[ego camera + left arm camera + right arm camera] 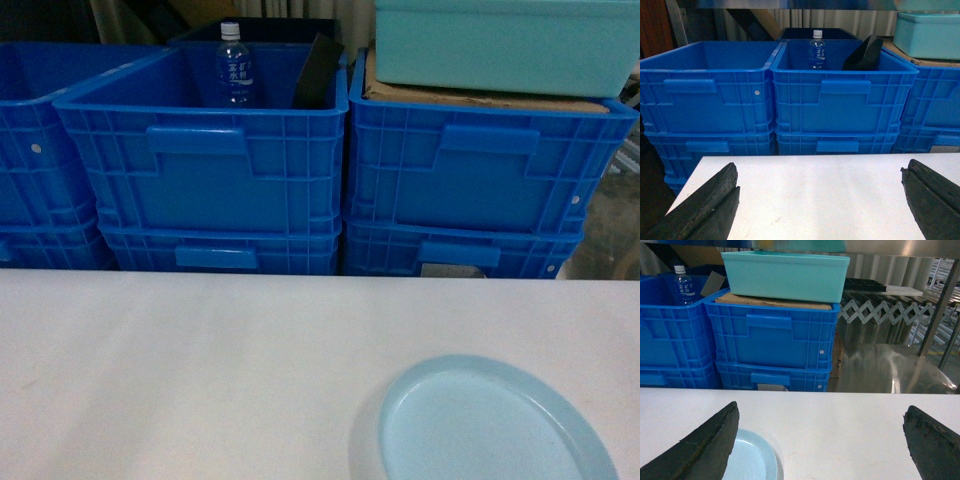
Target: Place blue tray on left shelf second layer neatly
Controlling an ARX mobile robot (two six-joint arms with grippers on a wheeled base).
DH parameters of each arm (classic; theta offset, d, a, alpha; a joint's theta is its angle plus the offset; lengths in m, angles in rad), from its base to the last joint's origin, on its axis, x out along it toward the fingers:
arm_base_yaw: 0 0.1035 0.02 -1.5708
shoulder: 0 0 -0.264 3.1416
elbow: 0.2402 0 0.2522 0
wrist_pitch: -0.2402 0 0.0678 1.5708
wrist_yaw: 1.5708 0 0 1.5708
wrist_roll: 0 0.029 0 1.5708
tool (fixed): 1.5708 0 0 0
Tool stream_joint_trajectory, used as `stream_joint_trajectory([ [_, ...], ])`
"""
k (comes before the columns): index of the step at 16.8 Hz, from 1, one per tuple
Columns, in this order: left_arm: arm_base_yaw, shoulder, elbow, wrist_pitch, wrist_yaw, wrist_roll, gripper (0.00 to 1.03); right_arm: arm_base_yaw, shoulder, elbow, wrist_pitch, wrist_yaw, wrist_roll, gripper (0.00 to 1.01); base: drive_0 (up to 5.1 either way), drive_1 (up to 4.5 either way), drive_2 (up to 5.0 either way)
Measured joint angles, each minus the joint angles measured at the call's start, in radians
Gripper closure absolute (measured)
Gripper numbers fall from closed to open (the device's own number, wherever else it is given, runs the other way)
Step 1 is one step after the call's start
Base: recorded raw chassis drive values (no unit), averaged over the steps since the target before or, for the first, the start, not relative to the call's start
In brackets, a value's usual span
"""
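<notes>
Pale-blue, the blue tray (495, 425) lies flat on the white worktop (200, 370), at its near edge toward the right corner. My right claw (820, 445) hangs spread wide, its left finger (705, 447) apparently over the tray's rim. My left claw (820, 202) gapes too, holding nothing, well apart from it.

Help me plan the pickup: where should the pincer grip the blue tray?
Probably the raised rim of the tray, pinched over its edge from above by the open right pincer. The dish is shallow and lies flat on the white table, so only the rim offers a hold.
</notes>
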Motion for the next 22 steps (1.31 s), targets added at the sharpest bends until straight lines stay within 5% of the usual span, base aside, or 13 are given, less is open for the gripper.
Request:
stream_joint_trajectory([
  [22, 0.0, 0.0, 0.0, 0.0, 0.0, 0.0, 0.05, 0.0, 0.0, 0.0, 0.0, 0.0, 0.0, 0.03, 0.0, 0.0, 0.0],
])
